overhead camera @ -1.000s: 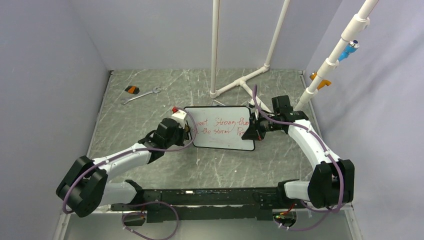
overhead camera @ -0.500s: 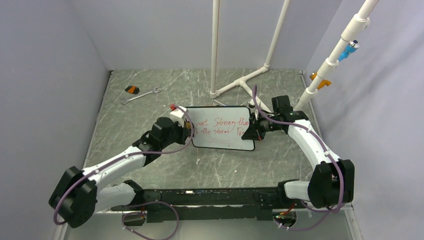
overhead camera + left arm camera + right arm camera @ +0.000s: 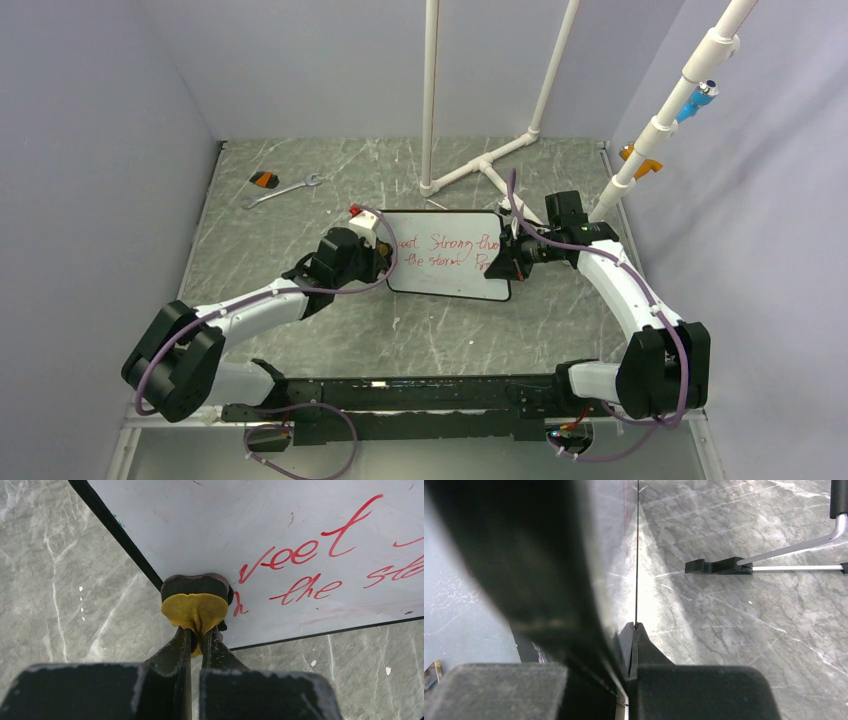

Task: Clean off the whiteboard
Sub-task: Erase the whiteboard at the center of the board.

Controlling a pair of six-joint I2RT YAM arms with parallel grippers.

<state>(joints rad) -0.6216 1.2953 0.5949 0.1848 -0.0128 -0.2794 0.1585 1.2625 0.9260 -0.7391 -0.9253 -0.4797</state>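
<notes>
Two grips, both closed tight: yellow eraser pad (image 3: pixel 192 611) pinched in L jaws, pressed on whiteboard (image 3: pixel 225 525) at near-left corner; whiteboard's right edge clamped in R jaws.

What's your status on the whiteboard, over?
Left gripper: jaws shut on yellow eraser, pressed at near-left corner of whiteboard. Right gripper: jaws clamped on its right edge. Red writing not yet erased. Nothing blocking the board face.
</notes>
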